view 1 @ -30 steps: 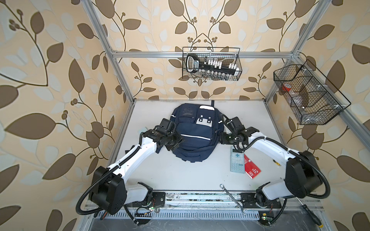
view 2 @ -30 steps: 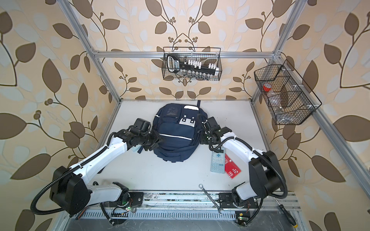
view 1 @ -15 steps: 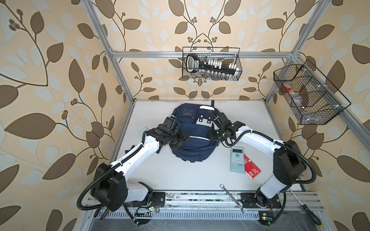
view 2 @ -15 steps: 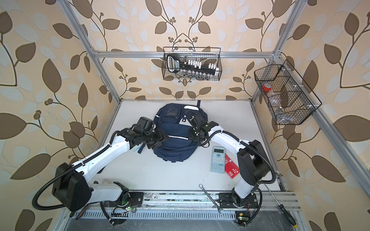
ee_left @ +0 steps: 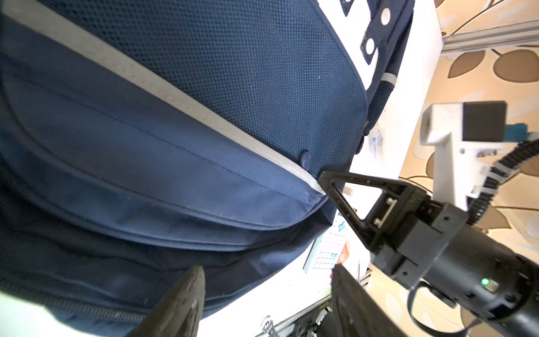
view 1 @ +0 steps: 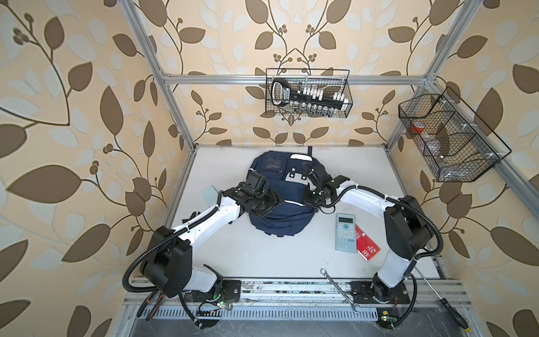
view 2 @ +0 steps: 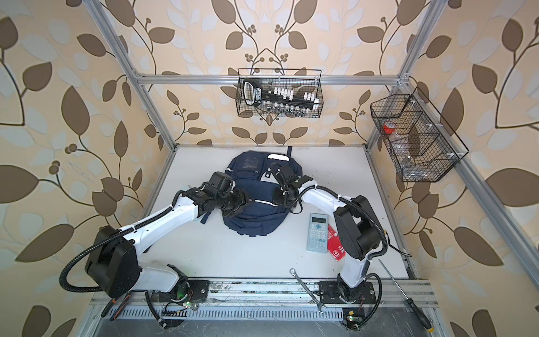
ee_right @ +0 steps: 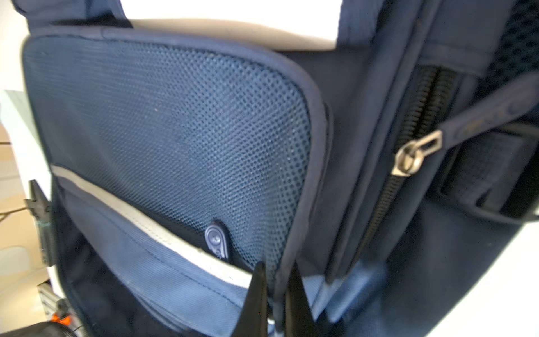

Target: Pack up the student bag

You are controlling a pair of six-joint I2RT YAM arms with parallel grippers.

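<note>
**Top views.** The student bag [view 1: 280, 224] lay front-up on the white table [view 1: 262, 262]. It sat toward the back wall, roughly midway between the side walls, with its top loop [view 1: 309, 150] pointing at that wall. My left gripper [view 1: 273, 202] hung over the bag's left flank, level with the white reflective stripe [view 1: 291, 202]. My right gripper [view 1: 304, 195] met the bag at its right flank, at the other end of that stripe.

**Left wrist view.** The left gripper [ee_left: 267, 270] had its jaws wide apart with nothing between them, above the lower front pocket. Across the bag [ee_left: 204, 116], the right gripper [ee_left: 321, 177] touched the fabric where the stripe [ee_left: 175, 96] ran out.

**Right wrist view.** The right gripper [ee_right: 275, 280] had its jaws pinched together on the bound edge [ee_right: 318, 146] of the bag's mesh panel [ee_right: 175, 131]. They closed just beside a small rubber pull tab [ee_right: 217, 240]. A metal zip pull [ee_right: 417, 154] sat on the side zip, apart from the jaws.

**Surroundings, both top views.** A light blue calculator [view 1: 345, 233] lay on the table to the right of the bag, near it but not touching, with its right edge against a red card [view 1: 367, 246]. A spanner [view 1: 338, 287] and a screwdriver [view 1: 437, 297] lay at the front rail. A wire basket [view 1: 307, 93] on the back wall held a socket set.
</note>
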